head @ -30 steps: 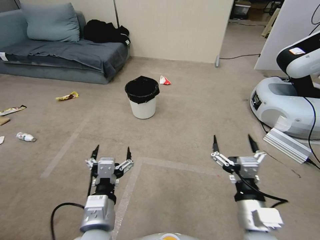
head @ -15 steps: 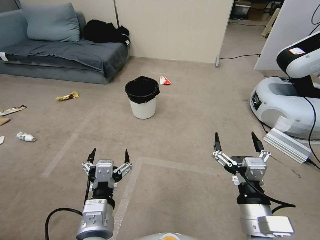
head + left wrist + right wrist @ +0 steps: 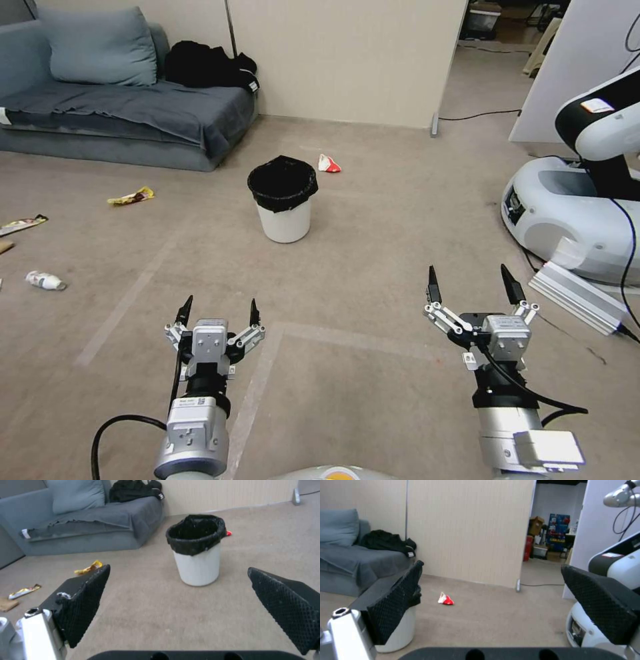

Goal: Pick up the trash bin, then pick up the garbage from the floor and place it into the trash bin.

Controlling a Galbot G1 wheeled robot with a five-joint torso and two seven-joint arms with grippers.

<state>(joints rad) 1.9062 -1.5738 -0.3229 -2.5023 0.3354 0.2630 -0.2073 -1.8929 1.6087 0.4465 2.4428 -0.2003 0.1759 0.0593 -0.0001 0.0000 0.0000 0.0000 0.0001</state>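
Your head camera looks forward and down from above at the trash bin, which stands well ahead on the floor. Your left wrist camera faces that bin low and nearer; your right wrist camera catches its edge and looks past it toward the doorway.

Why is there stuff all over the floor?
It's litter that belongs in the trash bin: a red-white packet behind it, two yellow wrappers and a small bottle lying left. The bin stands upright.
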